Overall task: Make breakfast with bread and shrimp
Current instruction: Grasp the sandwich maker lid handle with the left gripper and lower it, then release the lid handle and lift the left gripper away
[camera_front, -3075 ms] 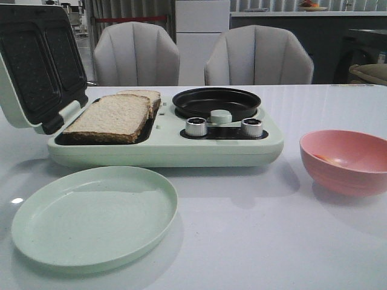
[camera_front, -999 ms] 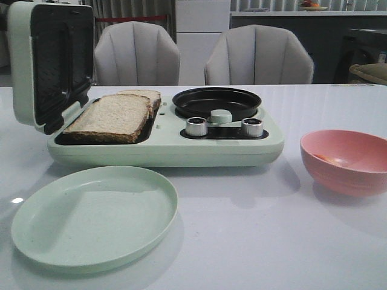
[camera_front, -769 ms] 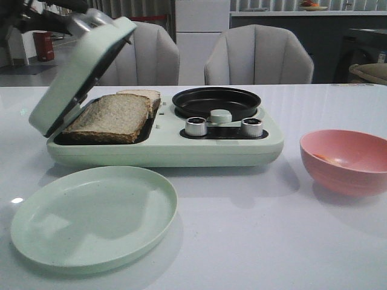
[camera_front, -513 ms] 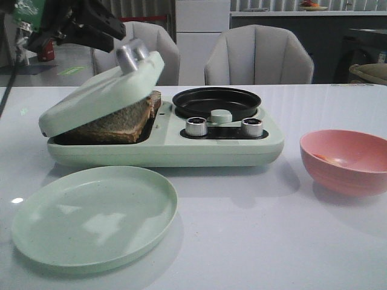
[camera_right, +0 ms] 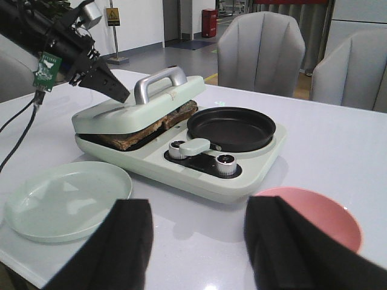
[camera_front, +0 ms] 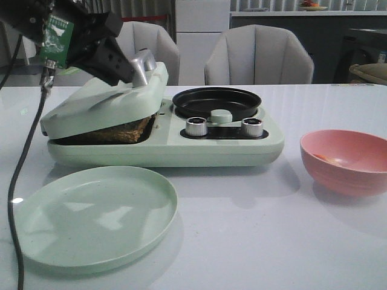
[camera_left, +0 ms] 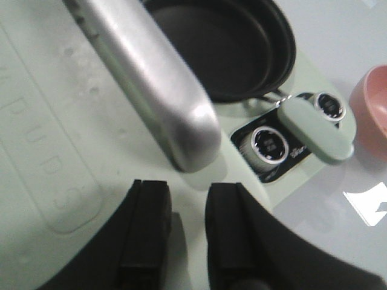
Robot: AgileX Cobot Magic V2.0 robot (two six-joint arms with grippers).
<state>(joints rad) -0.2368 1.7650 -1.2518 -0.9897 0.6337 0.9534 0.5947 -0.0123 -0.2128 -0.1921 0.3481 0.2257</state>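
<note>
The bread lies in the pale green sandwich maker, only its crust edge showing under the lid, which rests tilted on it. My left gripper is on top of the lid beside the silver handle. In the left wrist view its fingers stand a narrow gap apart with nothing between them, against the lid by the handle. A small orange shrimp piece lies in the pink bowl. My right gripper is part open and empty above the table, out of the front view.
A black round pan and two silver knobs sit on the appliance's right half. A pale green plate lies in front of it. Two grey chairs stand behind the table. A black cable hangs from the left arm.
The lid has swung from upright down onto the bread. My left arm came into view and followed it down, the gripper on the lid by the handle.
</note>
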